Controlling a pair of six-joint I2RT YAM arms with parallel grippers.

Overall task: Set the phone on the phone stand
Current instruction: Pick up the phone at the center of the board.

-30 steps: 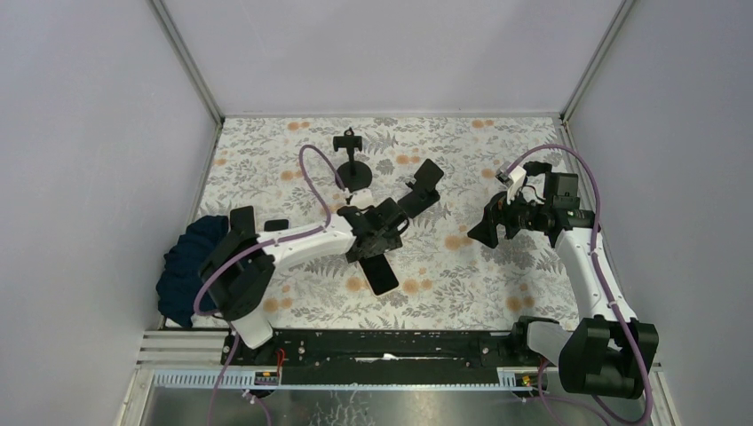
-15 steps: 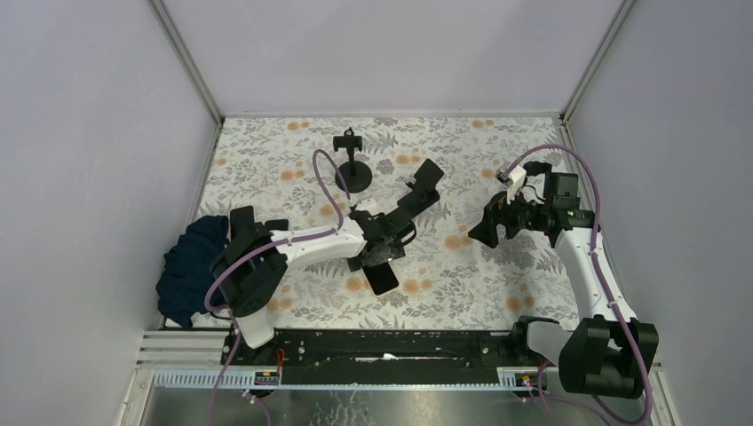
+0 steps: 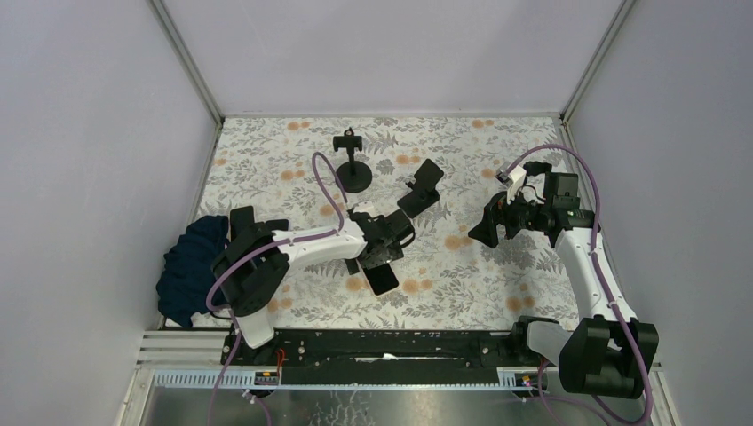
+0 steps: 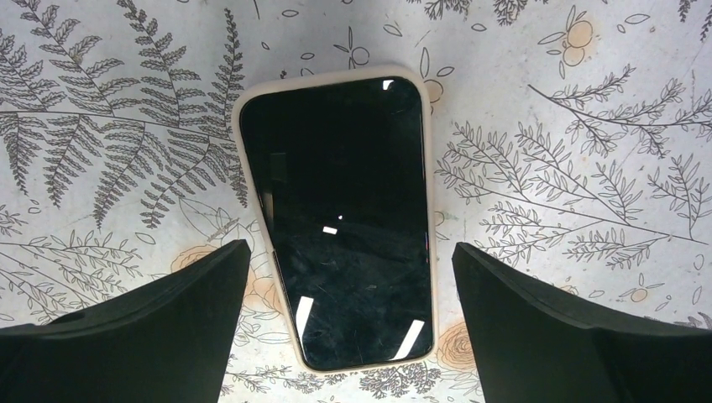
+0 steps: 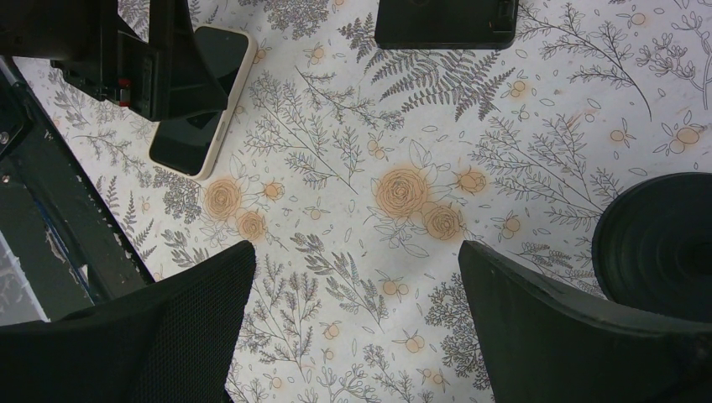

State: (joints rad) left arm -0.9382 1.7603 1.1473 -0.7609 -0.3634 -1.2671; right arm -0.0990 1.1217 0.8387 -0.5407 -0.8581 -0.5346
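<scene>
The left hand (image 4: pixel 348 252) hangs released over the phone (image 4: pixel 336 168), jaws spread wide. One finger sits just outside each long edge of the half nearer the wrist, and neither grips anything. The phone lies flat and screen up on the tabletop (image 4: pixel 546 109), in a pale case. Beyond the phone and well apart from it are a folding stand (image 3: pixel 422 191) and, farther off, a stemmed stand (image 3: pixel 353 169) on a round base; I cannot tell which one the task means. Well apart to the phone's right, the right hand (image 3: pixel 479 229) hovers, also released and empty. The risks, as I judge them, come from the phone being thin and flat. Fingers closing too high would slide over the case, and fingers too low would jam on the tabletop. A grip toward one end could let it swing or slip when lifted.
</scene>
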